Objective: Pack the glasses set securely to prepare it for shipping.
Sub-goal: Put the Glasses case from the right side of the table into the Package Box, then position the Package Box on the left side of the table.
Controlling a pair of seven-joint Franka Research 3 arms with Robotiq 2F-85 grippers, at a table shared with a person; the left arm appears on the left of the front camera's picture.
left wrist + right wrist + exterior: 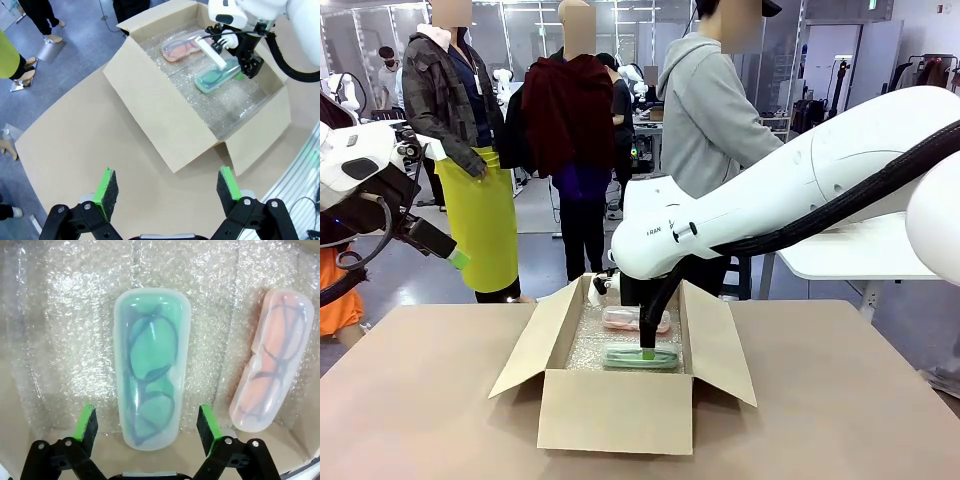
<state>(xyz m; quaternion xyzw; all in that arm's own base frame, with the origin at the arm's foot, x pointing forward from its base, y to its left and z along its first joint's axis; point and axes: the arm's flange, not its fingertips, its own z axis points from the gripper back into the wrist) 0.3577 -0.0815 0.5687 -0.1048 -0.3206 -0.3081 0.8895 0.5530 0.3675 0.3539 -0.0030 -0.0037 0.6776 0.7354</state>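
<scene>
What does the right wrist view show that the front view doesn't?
Right wrist view: glasses frames visible inside the mint green case and the pale pink case, with the open right gripper straddling the mint one's end. Front view: the person behind the cardboard box, its flaps open, and the right arm reaching in. Both: the two cases side by side on bubble wrap.
</scene>
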